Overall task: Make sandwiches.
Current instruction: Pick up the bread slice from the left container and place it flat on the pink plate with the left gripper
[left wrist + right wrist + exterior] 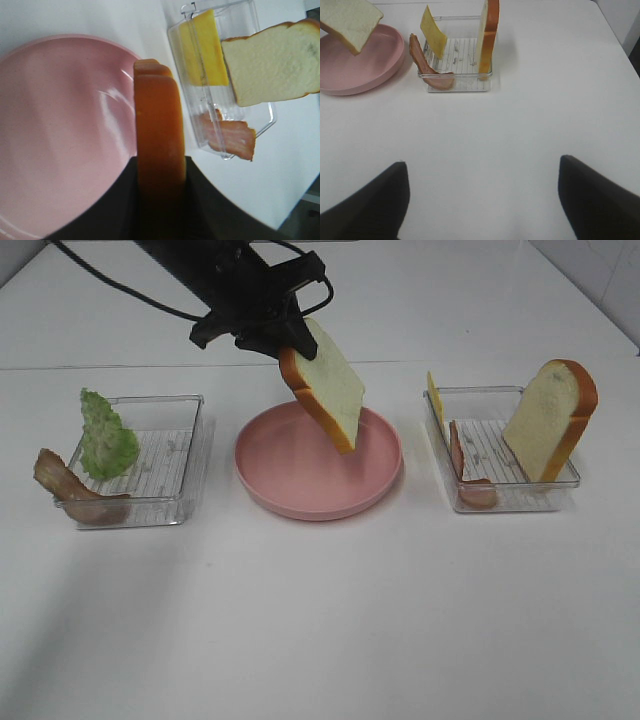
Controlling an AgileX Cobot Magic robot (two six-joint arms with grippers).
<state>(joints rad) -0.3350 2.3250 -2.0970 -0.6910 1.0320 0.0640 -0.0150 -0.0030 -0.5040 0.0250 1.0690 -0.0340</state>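
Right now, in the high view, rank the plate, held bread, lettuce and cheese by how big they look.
1. plate
2. held bread, raised nearer the camera, so perhaps flattered
3. lettuce
4. cheese, seen nearly edge-on, only a sliver showing

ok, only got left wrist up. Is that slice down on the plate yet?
Observer: No. The left claw holds the bread slice tilted above the pink plate; it looks clear of it.
Operator: Any greens? None in my frame.
Observer: The lettuce leaf stands in another clear tray, left of the plate in the high view.
Operator: And the other arm?
Observer: The right claw is open and empty, over bare table, short of the cheese tray.
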